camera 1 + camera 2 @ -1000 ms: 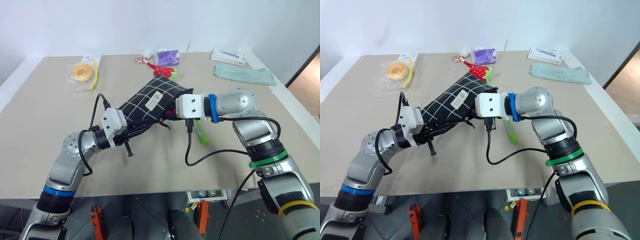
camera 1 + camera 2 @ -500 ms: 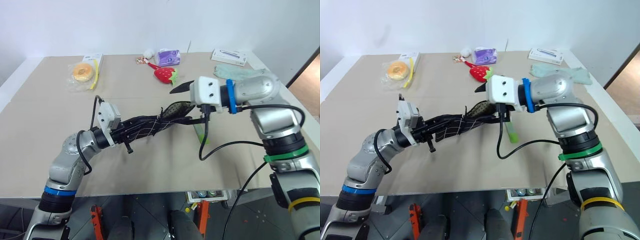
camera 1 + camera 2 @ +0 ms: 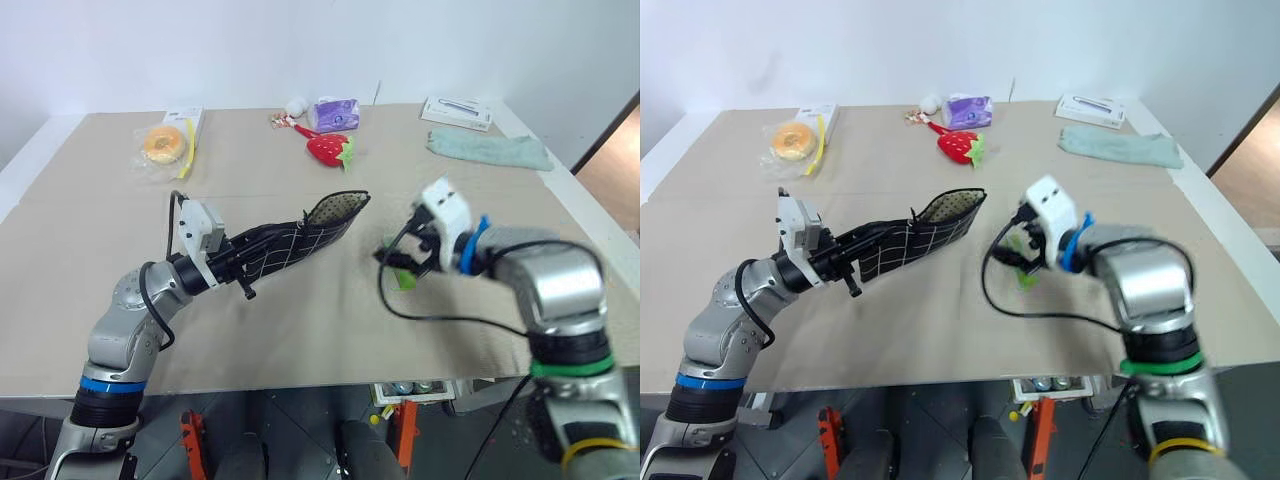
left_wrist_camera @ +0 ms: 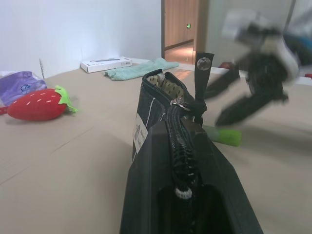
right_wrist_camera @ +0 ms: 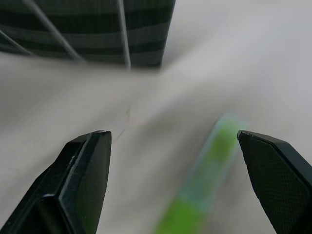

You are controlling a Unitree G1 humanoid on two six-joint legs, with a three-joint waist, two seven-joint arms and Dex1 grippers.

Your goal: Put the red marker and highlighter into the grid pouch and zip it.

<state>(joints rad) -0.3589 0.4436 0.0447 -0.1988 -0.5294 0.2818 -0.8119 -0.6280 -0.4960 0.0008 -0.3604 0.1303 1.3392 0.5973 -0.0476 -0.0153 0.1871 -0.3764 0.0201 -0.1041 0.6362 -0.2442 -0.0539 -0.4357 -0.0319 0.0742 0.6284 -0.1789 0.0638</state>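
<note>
With jaws spread wide, right gripper [image 5: 173, 183] poised just above highlighter [image 5: 204, 187] lying on table [image 3: 300, 330], left gripper [image 3: 232, 266] clamped on raised grid pouch [image 3: 290, 240], open mouth facing right gripper.

Silver arms [image 3: 130, 320] (blue bands), black cables [image 3: 420, 318].

Both eye views look forward and down over the tabletop [image 3: 300, 330]. Each wrist view sits close behind its own claw; both share the highlighter [image 5: 204, 180] ahead.
</note>
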